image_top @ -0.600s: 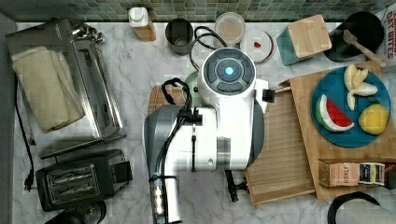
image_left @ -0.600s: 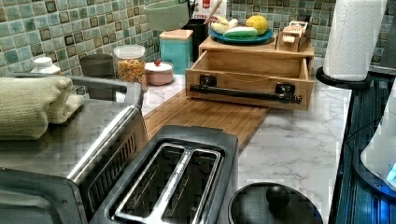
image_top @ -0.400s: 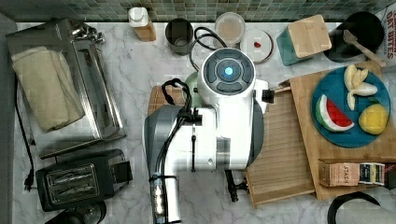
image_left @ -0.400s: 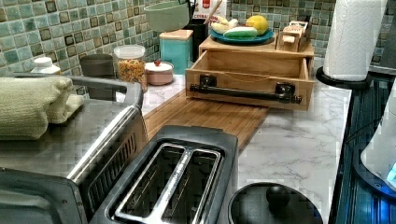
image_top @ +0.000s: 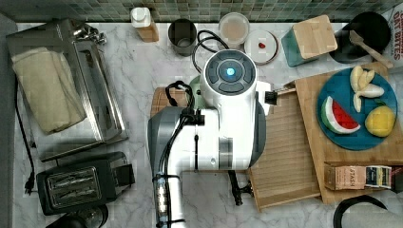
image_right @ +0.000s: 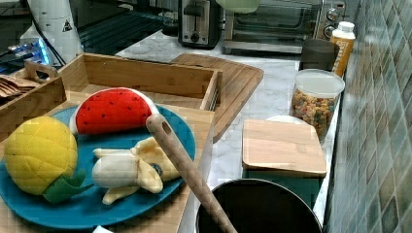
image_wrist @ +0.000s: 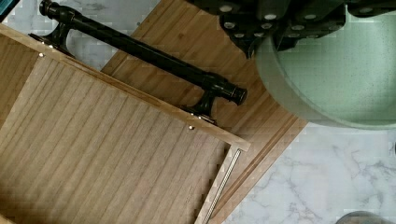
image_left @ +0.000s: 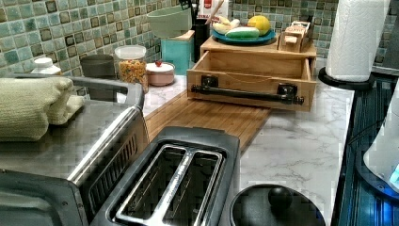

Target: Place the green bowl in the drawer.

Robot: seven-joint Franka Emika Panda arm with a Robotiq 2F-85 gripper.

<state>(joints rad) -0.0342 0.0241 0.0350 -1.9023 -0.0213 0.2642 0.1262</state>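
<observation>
Gripping the green bowl (image_wrist: 336,70) at its rim, the gripper (image_wrist: 268,35) shows in the wrist view as dark fingers pinched onto the bowl's edge, with the bowl hanging in the air above the counter. In the left view the bowl (image_left: 169,21) floats high in front of the tiled wall, above the teal box (image_left: 179,52), with nothing under it. In the right view a slice of its pale underside (image_right: 238,5) sits at the upper edge, in front of the toaster oven (image_right: 277,24).

Seen in the top view, the arm (image_top: 223,118) covers most of the bowl; a mint sliver (image_top: 195,85) peeks out at the arm's left, over the end of the cutting board (image_top: 166,99). Below the bowl in the wrist view lies the board (image_wrist: 187,42), and beside it the drawer (image_wrist: 93,154), pulled open, its slatted floor bare and its black bar handle (image_wrist: 140,46) running along the front.

In the left view the drawer (image_left: 254,70) juts out from under a wooden stand that carries the blue plate (image_left: 242,37) of toy fruit. The bowl is well apart from the drawer, toward the left view's left. Farther out on the marble counter (image_top: 142,61) stand a cereal jar (image_left: 131,66), a white lid with a red dot (image_top: 261,45), a dark cup (image_top: 182,35), a black toaster (image_top: 78,183) and a paper towel roll (image_left: 360,37).
</observation>
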